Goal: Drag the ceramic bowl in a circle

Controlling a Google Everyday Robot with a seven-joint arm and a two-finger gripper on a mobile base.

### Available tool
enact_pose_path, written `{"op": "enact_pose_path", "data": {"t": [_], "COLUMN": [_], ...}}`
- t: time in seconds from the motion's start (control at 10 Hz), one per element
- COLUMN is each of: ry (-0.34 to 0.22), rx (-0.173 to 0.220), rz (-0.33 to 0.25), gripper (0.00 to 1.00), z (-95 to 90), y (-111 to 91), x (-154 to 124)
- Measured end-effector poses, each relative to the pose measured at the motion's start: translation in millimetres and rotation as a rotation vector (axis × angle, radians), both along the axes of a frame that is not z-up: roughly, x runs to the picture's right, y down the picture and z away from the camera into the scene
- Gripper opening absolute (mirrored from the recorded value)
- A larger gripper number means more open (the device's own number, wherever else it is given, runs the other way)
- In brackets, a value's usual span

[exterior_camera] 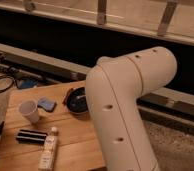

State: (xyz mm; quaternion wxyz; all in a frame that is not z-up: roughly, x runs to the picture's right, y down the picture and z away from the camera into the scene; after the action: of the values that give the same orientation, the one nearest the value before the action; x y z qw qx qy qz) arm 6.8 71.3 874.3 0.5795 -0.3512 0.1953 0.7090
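Note:
The ceramic bowl (78, 102) is round, shallow and glossy black with pale glints inside. It sits on the wooden table (75, 142) near its far edge. Its right part is hidden behind my big white arm (125, 110), which fills the middle and right of the camera view. My gripper is hidden behind the arm, somewhere by the bowl, so I cannot see where it stands against the bowl.
A small white cup (29, 110) stands left of the bowl, with a blue sponge-like item (47, 104) between them. A black bar-shaped object (31, 135) and a lying white bottle (48, 149) are at the front left. Cables (1, 82) lie beyond the table's left end.

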Motion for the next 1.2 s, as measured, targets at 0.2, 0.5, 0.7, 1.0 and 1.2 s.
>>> {"op": "enact_pose_path", "data": {"t": [0.2, 0.5, 0.7, 1.0, 1.2], "ry": [-0.058, -0.147, -0.203, -0.237, -0.226], "rx": [-0.011, -0.057, -0.080, -0.085, -0.081], "rz": [0.014, 0.016, 0.049, 0.107, 0.128], "gripper": [0.00, 0.00, 0.00, 0.00, 0.00], "z": [-14.2, -42.1, -52.1, -44.3, -32.4], "y": [20, 61, 77, 74, 65], "x": [-6, -8, -2, 14, 25]}}
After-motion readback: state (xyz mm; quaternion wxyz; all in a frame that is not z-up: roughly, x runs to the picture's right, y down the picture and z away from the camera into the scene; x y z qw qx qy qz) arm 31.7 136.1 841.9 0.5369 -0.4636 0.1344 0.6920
